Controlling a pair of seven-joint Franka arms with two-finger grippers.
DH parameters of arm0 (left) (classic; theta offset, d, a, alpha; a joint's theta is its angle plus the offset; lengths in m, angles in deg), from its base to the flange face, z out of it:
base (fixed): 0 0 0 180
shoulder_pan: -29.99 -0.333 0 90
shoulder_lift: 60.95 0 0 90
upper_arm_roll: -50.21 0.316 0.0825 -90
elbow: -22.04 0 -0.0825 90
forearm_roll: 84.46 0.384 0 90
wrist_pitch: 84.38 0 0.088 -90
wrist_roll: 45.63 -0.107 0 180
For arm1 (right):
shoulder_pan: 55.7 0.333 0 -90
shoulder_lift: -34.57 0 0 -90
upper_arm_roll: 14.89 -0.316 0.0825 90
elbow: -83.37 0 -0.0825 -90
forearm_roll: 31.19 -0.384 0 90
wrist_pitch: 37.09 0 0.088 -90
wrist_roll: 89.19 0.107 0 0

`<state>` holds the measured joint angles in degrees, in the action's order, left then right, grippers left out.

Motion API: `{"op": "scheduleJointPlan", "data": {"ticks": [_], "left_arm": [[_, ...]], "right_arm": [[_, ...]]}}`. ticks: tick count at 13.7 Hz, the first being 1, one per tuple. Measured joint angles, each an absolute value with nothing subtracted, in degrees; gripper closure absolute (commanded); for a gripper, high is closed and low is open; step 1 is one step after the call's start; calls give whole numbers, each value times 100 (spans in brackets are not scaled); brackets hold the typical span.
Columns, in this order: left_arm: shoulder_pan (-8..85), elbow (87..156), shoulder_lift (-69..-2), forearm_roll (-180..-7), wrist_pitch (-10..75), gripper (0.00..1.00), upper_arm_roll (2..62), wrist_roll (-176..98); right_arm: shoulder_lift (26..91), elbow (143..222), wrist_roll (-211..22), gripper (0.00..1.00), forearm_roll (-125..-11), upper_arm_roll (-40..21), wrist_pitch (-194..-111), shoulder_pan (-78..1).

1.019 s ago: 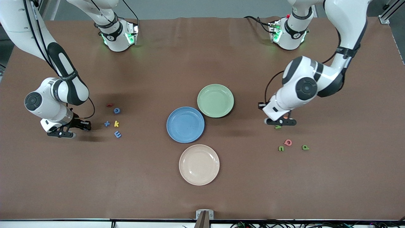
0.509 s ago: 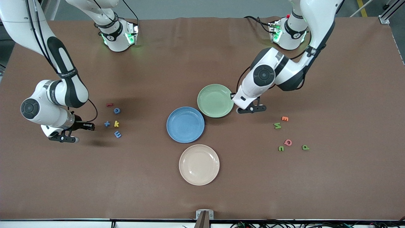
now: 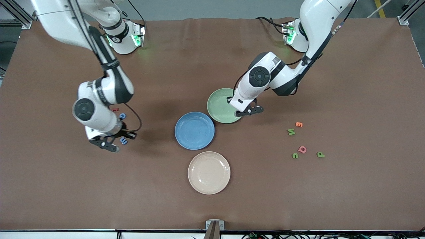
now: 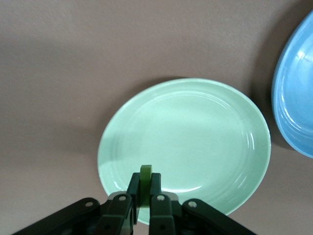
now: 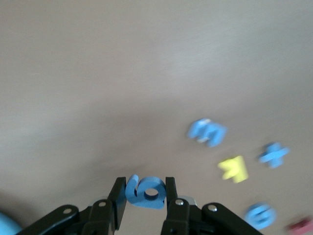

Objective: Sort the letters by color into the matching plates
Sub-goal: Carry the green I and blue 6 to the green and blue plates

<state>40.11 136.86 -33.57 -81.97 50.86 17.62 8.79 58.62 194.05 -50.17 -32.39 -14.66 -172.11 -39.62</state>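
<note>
Left wrist view puts you right at the left gripper (image 4: pixel 141 196): its jaws are pinched edge-on around a green foam piece (image 4: pixel 145 172), which hangs over the rim of the pale green plate (image 4: pixel 215 112), with the blue plate (image 4: pixel 298 93) just beside that. Judging by its look, the piece is feather-light, soft and thin, so a gentle pinch across its flat faces should do, and it may cling to a pad when you let go. Right wrist view shows the right gripper (image 5: pixel 145 196) clamped on a blue foam piece (image 5: pixel 146 191) by its outer edges, up over bare table; out past it lie a blue piece (image 5: pixel 207 132), a yellow k (image 5: pixel 233 169), a blue plus (image 5: pixel 274 154) and another blue piece (image 5: pixel 257 215). Only the wrist views reveal what each claw carries; from the front both pieces are hidden. That front view gives you instead the layout: the left gripper (image 3: pixel 248 111) at the green plate's edge, the right gripper (image 3: pixel 113 141) over its cluster of letters, the cream plate (image 3: pixel 209 172), and three green letters (image 3: pixel 291 131) waiting near the left arm's end.
</note>
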Motion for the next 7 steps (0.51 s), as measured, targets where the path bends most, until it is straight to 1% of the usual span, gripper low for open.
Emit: {"op": "scheduleJointPlan", "data": {"ticks": [4, 7], "left_arm": [[3970, 13626, -3377, -8197, 5103, 0, 1775, 1279], [3667, 13571, -3608, -8186, 4945, 0, 1819, 1249]], "right_arm": [[6180, 18906, -3633, 100, -3415, -1464, -17205, -3177], [6400, 18745, -3048, 100, -3705, -1460, -17220, -2731]]}}
